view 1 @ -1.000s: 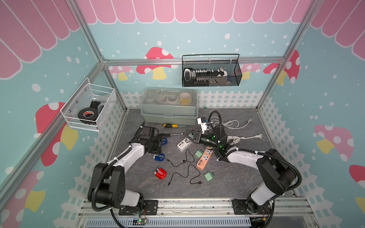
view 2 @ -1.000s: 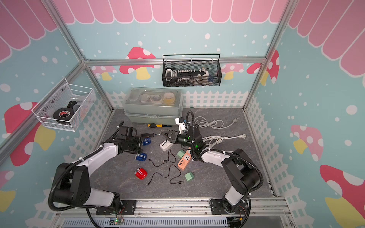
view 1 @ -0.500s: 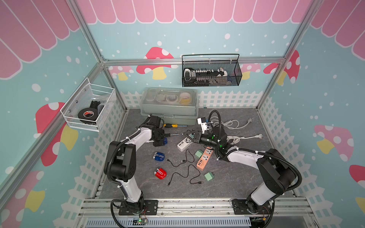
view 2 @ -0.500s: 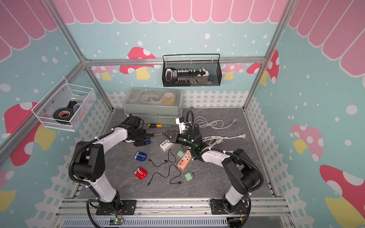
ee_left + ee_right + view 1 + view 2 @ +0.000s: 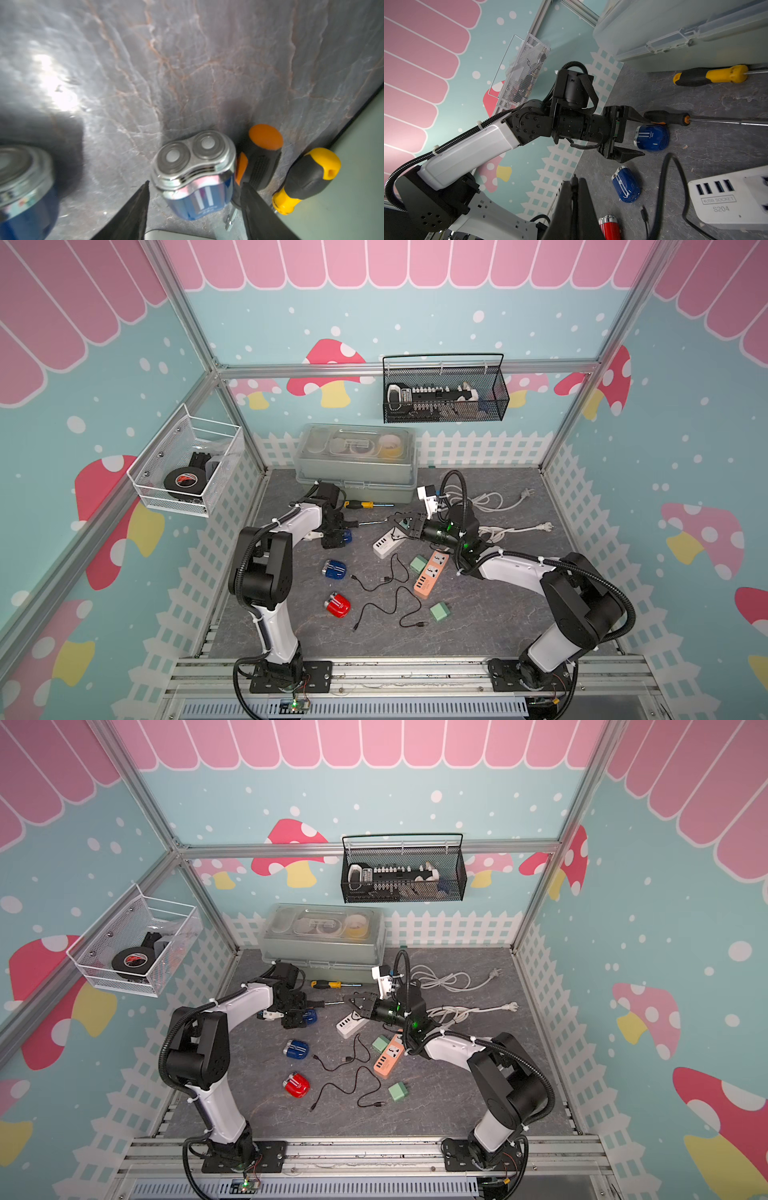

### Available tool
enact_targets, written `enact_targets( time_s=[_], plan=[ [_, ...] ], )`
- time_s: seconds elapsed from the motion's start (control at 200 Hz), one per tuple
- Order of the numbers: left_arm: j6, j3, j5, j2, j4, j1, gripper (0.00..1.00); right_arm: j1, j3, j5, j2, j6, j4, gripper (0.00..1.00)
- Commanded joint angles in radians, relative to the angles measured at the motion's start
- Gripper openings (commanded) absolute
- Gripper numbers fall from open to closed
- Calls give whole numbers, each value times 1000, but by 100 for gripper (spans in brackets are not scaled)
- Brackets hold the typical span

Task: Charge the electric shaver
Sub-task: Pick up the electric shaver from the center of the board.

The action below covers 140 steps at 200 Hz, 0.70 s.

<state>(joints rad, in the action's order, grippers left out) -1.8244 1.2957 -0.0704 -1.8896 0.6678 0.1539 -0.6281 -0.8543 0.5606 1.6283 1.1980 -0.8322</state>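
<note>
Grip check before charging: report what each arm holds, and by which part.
Only a thin black cable is held, as far as shows. The left gripper has its jaws open either side of the blue shaver, not clamped. The right gripper is shut on the end of the cable.

The white power strip point(image 5: 726, 199) lying just ahead of the right gripper point(image 5: 574, 182) carries the raised words "4USB SOCKET" in a frame, with "S204" beneath. The blue shaver point(image 5: 199, 197) inside the left gripper point(image 5: 195, 184) bears lettering beside its white stripes, too small to read.
</note>
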Motion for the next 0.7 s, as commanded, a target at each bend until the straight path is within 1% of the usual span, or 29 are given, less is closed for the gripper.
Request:
enact_targets(
  time_s=[0.0,0.14,0.225,0.34,0.425,0.495,0.535,0.595,0.695],
  plan=[
    [-4,21,20,-17,3,-4,68,2,-16,9,14,17,-21,0],
    [13,23,24,-40,33,-3,66,4,-13,4,11,21,-21,0],
    [29,44,30,-56,109,-4,59,4,-11,-1,11,23,-21,0],
    [34,38,50,-52,146,1,49,4,-6,-6,14,27,-21,0],
    [41,60,62,-61,210,5,46,4,-5,-5,16,30,-22,0],
    [47,68,70,-67,231,6,47,3,-6,-8,19,32,-22,0],
    [51,69,68,-73,231,5,52,4,-5,-8,23,34,-26,0],
    [62,75,59,-91,234,3,61,4,-5,-9,24,40,-30,0],
    [72,87,54,-111,231,2,64,4,-3,-15,24,42,-33,0]
  ],
)
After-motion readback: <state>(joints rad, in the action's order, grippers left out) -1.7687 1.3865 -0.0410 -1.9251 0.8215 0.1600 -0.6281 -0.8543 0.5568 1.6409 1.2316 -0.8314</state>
